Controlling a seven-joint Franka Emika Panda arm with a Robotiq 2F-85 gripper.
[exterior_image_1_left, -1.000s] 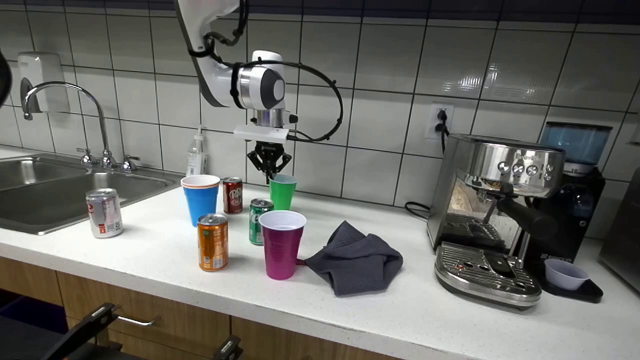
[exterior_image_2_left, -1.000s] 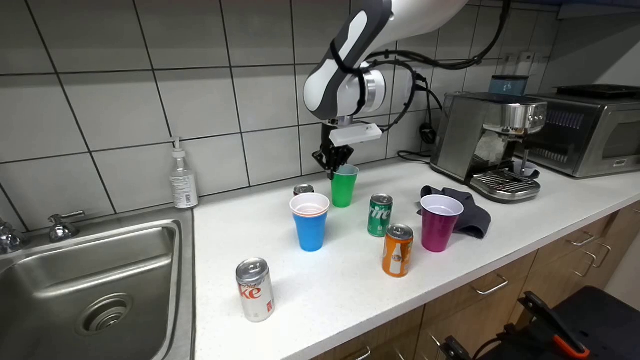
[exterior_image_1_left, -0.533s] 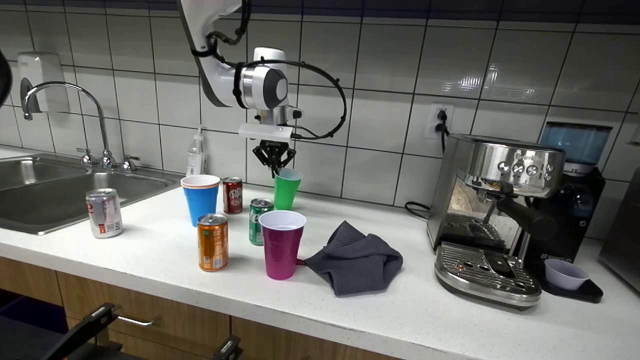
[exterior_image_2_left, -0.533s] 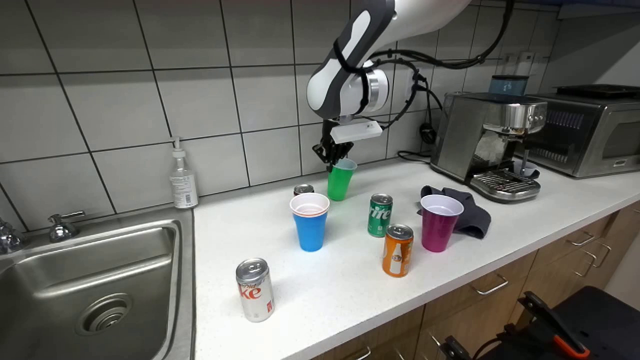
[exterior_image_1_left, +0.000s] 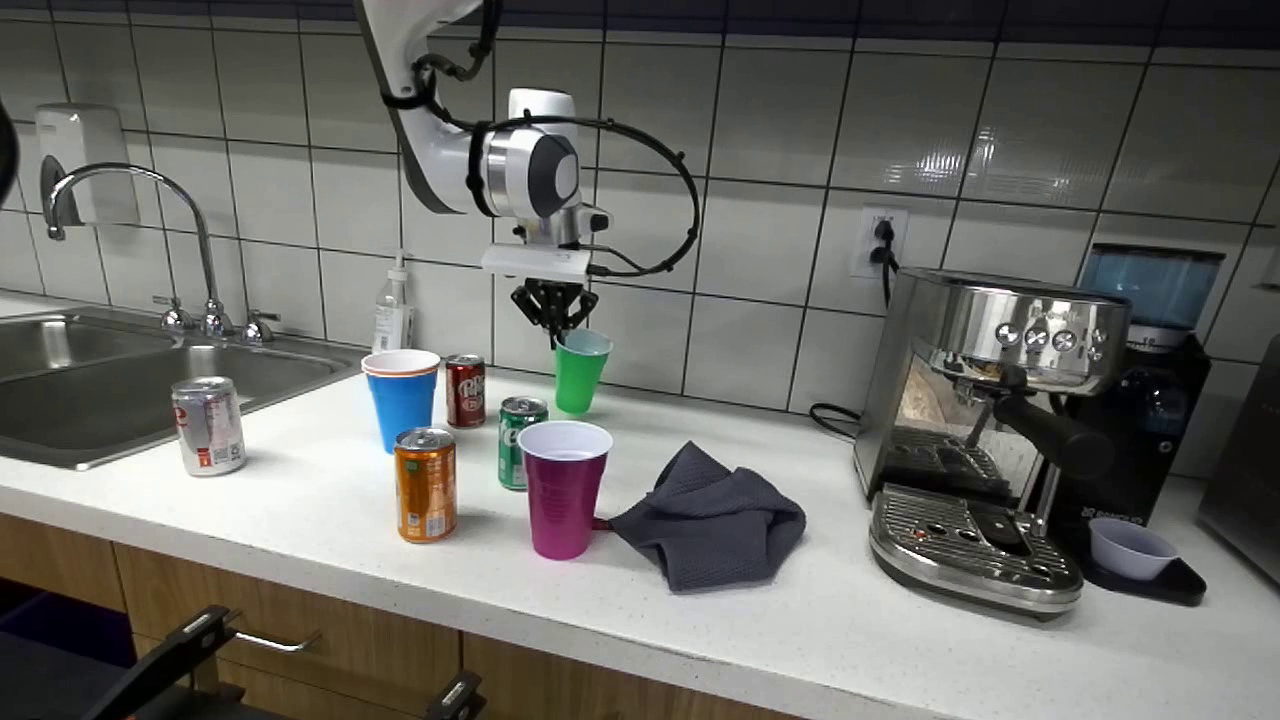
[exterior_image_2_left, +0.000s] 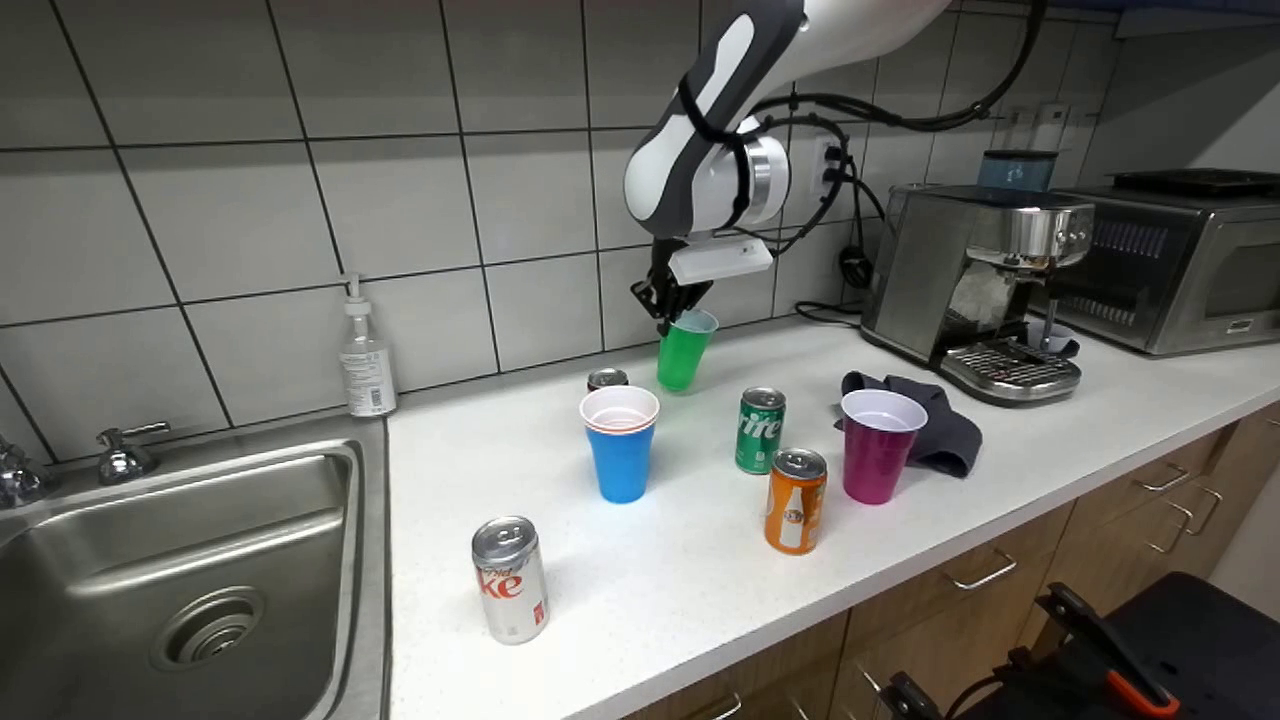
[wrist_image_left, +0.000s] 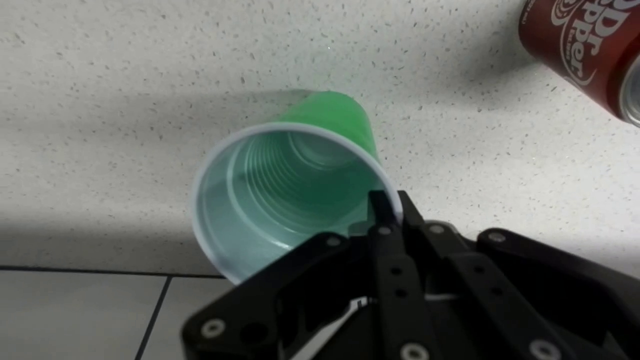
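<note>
the fingers (wrist_image_left: 382, 212) are closed together on the rim of the green cup (wrist_image_left: 300, 180), one inside its mouth and one outside. the cup leans a little, its mouth tipped to the right in both exterior views; whether its base touches the desk (exterior_image_1_left: 330, 500) is hard to tell. it is at the back, near the tiled wall (exterior_image_1_left: 760, 240). the dr pepper can (wrist_image_left: 585, 55) stands near it but apart, and the green can (exterior_image_2_left: 760, 432) is further forward. the blue cup (exterior_image_2_left: 621, 464), with other rims nested in it, stands in front of the dr pepper can in an exterior view. closer to the front edge are the orange can (exterior_image_1_left: 426, 490) and the purple cup (exterior_image_1_left: 563, 505), and the dark grey cloth (exterior_image_1_left: 715, 520) lies crumpled beside the purple cup. the silver coke can (exterior_image_2_left: 510, 590) stands well apart, near the sink (exterior_image_2_left: 372, 560), and the espresso machine (exterior_image_1_left: 950, 365) is further along, beyond the cloth
</note>
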